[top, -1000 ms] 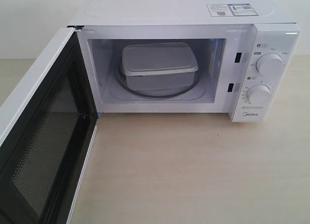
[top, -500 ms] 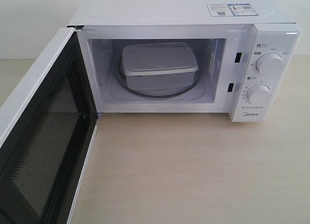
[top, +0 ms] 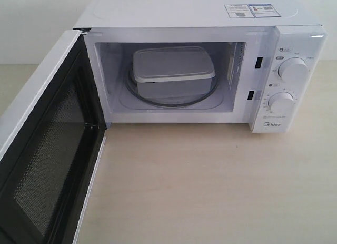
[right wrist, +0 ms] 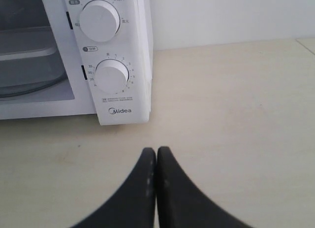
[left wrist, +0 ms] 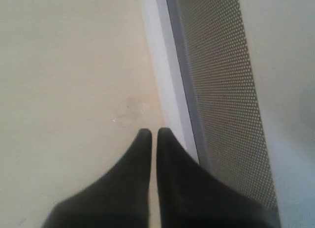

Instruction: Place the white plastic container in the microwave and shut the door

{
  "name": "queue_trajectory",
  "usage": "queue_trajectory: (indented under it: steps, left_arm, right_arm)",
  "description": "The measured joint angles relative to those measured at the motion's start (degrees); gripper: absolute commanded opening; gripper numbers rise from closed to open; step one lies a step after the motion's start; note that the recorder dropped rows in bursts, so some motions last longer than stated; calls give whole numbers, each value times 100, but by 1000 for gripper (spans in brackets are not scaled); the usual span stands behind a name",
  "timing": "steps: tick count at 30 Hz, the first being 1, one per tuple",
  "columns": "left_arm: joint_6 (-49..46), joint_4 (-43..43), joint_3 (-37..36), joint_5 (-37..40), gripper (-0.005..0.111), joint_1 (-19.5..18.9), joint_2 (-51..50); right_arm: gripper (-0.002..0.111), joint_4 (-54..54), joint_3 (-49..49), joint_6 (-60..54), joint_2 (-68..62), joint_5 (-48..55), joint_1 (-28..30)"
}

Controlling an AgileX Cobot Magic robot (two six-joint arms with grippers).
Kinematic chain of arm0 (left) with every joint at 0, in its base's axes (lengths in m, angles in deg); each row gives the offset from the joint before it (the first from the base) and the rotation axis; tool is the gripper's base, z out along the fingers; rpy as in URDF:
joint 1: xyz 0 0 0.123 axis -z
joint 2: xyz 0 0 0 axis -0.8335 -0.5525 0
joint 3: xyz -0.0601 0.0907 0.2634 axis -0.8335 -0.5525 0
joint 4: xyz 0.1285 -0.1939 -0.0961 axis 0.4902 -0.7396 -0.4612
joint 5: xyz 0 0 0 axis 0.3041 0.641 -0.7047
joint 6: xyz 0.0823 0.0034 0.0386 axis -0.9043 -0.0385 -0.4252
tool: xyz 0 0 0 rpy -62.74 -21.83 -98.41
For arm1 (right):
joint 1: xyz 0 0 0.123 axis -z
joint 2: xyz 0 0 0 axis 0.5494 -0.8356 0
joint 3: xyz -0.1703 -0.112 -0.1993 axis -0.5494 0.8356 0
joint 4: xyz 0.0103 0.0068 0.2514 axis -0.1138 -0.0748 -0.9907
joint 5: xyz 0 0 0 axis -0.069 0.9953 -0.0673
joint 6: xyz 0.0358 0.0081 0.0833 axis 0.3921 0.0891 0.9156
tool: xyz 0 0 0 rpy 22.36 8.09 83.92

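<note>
One white plastic container (top: 172,70) sits inside the one microwave (top: 195,12). Its one door (top: 47,149) hangs wide open. Two dials (top: 293,70) are on its front. The left fingers (left wrist: 135,183) and right fingers (right wrist: 142,188) are closed, empty, above the tabletop (top: 210,186).

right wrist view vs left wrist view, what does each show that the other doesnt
Only the right wrist view: the microwave front panel with its upper dial, lower dial and Midea logo, a slice of the white plastic container inside, and the right pincer, shut and empty.
Only the left wrist view: the door with its mesh window, and the left pincer closed, close beside it.
Both: the beige table and dark pincer fingers holding nothing.
</note>
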Motion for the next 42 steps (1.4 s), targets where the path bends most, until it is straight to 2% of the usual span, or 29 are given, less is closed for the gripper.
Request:
queue_trajectory:
  steps: [8, 16, 21, 24, 28, 42]
  left_arm:
    - [-1005, -829, -59, -408, 4, 625, 0]
    - [-1647, -1848, -51, -806, 4, 1461, -348]
    - [-1984, -2788, -51, -1714, 4, 2094, -787]
    - [-2588, -3634, -51, -2212, 4, 2342, -1004]
    - [-3308, -4246, -51, -2387, 4, 2454, -1105]
    - [-3474, -4299, -153, -2071, 4, 2465, -787]
  right_arm:
    - [0, 0, 0, 0, 0, 0, 0]
    - [0, 0, 0, 0, 0, 0, 0]
    - [0, 0, 0, 0, 0, 0, 0]
    - [0, 0, 0, 0, 0, 0, 0]
    - [0, 0, 0, 0, 0, 0, 0]
    - [0, 0, 0, 0, 0, 0, 0]
